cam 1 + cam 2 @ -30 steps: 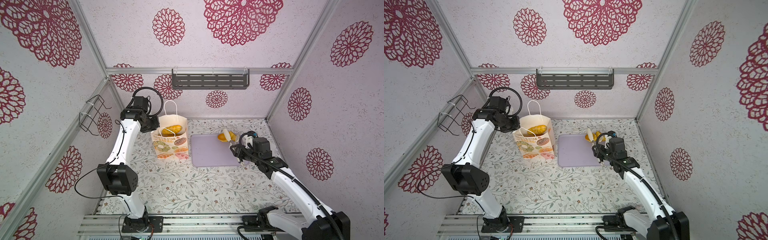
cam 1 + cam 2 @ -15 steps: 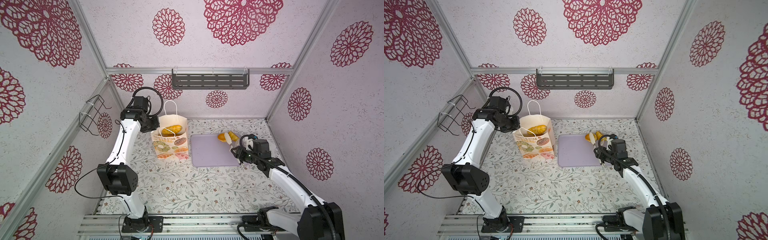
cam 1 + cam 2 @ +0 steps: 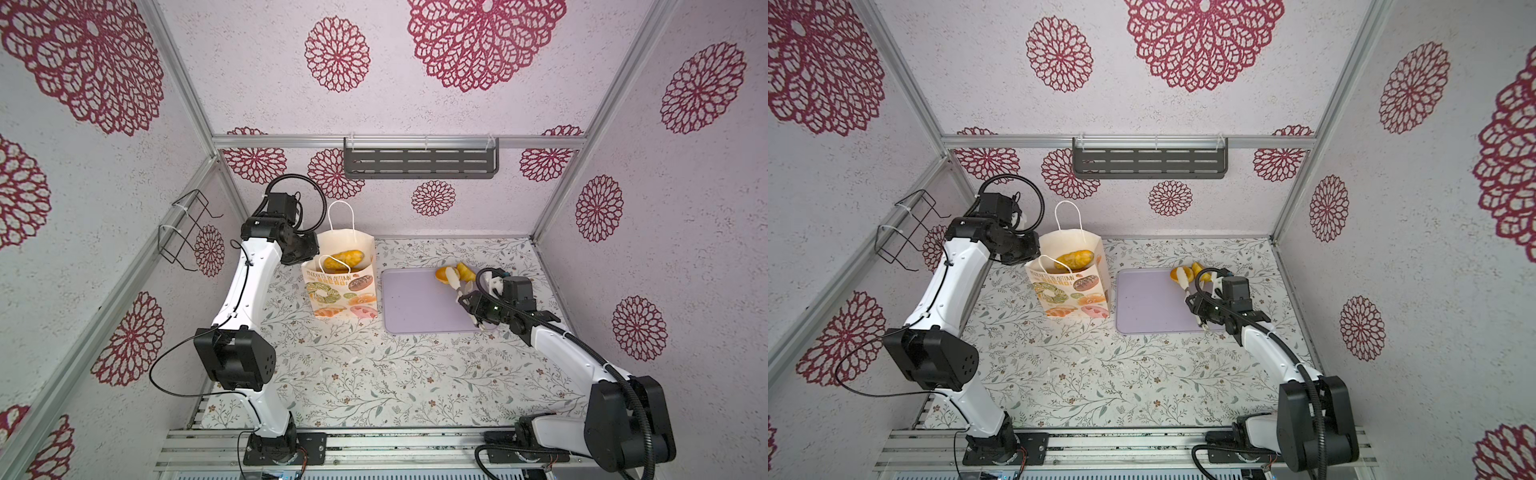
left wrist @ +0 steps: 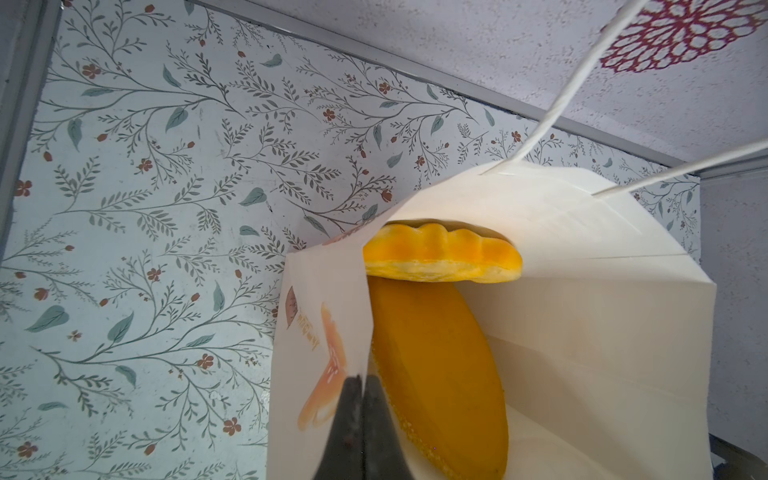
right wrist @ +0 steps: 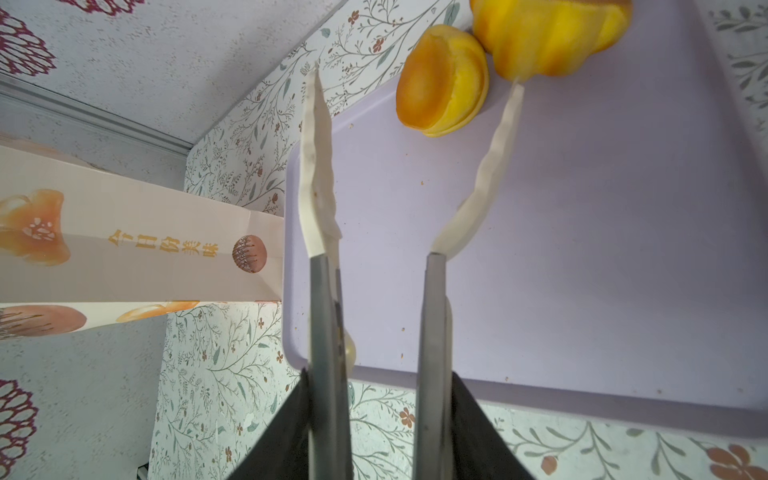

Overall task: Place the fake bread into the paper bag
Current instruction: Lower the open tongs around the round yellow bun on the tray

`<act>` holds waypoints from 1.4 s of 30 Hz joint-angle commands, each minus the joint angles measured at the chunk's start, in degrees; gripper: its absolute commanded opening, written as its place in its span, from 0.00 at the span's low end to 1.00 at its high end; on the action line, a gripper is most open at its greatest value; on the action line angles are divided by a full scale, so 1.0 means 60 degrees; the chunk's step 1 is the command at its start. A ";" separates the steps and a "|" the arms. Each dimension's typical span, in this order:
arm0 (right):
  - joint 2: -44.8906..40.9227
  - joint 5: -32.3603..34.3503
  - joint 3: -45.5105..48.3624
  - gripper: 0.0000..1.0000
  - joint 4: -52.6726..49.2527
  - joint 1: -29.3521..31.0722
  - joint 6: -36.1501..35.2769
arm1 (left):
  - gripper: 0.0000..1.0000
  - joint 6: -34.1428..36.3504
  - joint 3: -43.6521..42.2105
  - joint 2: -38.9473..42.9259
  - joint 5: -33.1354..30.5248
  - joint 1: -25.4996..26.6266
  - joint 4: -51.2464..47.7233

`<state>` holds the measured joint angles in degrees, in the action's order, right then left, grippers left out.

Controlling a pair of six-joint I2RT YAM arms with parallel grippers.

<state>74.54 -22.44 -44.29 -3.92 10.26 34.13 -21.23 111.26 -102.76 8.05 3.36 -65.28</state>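
In paper bag (image 3: 340, 291), fake bread (image 3: 345, 258) spanning width

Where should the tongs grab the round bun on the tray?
Probably across the middle of the round bun, tongs coming in over the bare tray; the ridged loaf touches one flank, so a tip must wedge between them.

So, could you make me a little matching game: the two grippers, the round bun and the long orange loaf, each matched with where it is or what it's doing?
Things:
1 left gripper
2 right gripper
3 round bun
4 long orange loaf

States:
a lying in the paper bag
b clamped on tongs
c pinching the paper bag's rim
d at the back edge of the lilac tray

Pairs: 1-c, 2-b, 3-d, 4-a.
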 commanded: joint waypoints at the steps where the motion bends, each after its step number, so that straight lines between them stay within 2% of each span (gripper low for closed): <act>1: 0.0156 -0.0368 -0.0023 0.46 0.0806 -0.0069 0.0187 | 0.00 0.0054 -0.0012 0.0163 -0.0037 0.0058 0.0068; 22: 0.2106 -0.0564 -0.0682 0.42 0.1734 -0.0201 0.0319 | 0.00 0.0072 0.0001 0.0135 -0.0069 0.0056 0.0050; 34: 0.2743 -0.0514 -0.1203 0.41 0.2008 -0.0205 0.0434 | 0.00 0.0078 0.0007 0.0125 -0.0068 0.0045 0.0054; 42: 0.3139 -0.0625 -0.1282 0.35 0.2335 -0.0216 0.0645 | 0.00 0.0080 0.0001 0.0093 -0.0070 0.0027 0.0054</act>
<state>94.13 -24.80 -50.11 6.70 9.50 37.15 -21.23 111.26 -102.76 7.99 3.36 -65.30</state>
